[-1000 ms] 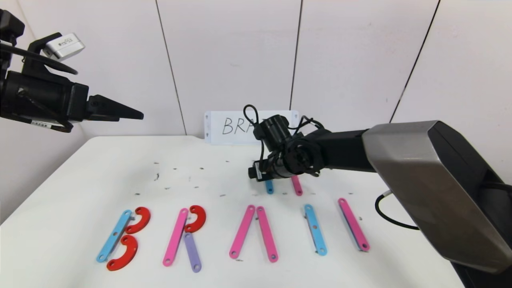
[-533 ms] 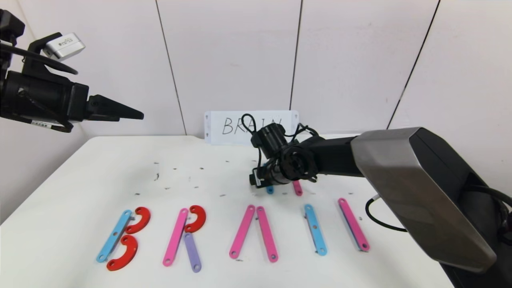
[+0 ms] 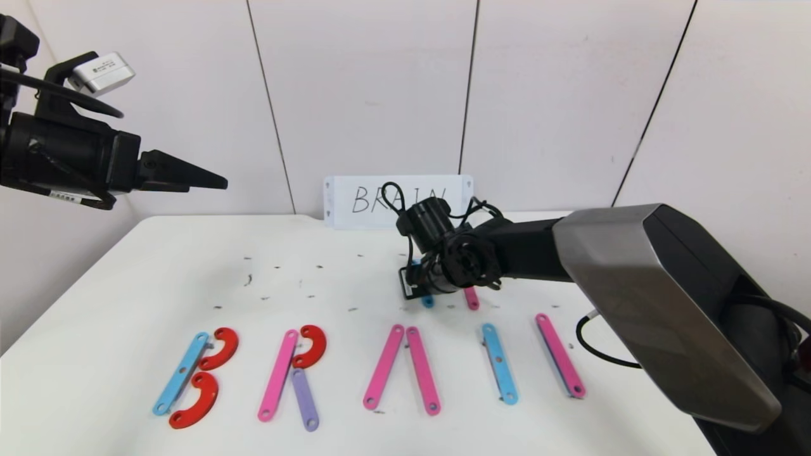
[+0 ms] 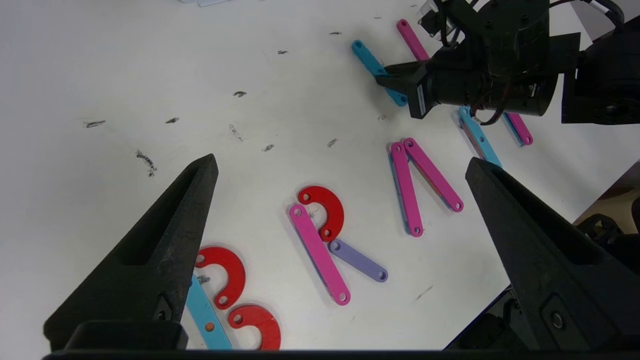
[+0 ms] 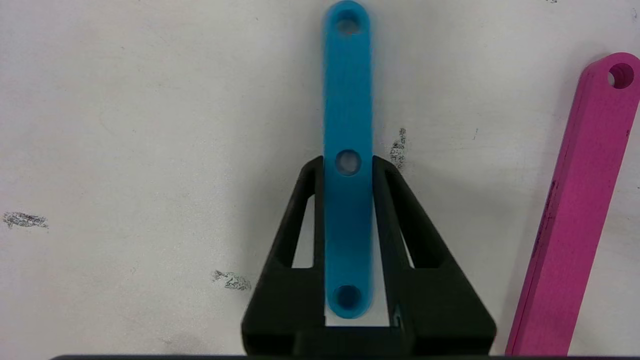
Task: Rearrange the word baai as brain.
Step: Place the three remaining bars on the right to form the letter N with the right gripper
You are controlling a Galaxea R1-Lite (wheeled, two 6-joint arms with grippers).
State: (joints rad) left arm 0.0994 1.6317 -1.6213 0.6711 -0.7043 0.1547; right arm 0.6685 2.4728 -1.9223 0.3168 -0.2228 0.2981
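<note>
As the white table (image 3: 158, 266) carried everything, it was listed first: along its near edge the word brain (image 3: 355, 373) was being laid out in flat perforated pieces, already reading B, R, an uncrossed A, then a blue and a pink upright, with the BRAIN card (image 3: 367, 199) propped at the far edge. The left gripper (image 3: 190, 177) was held high off to the left, parked, its fingers spread wide and empty. The right gripper (image 5: 348, 200) was set low behind the row, its fingers pressed against both long edges of the spare blue bar (image 5: 348, 150), which lay flat beside a spare pink bar (image 5: 575, 210). A straight lift was judged best, the bar kept level and carried clear of the placed letters, since a dragged end could have disturbed them.
</note>
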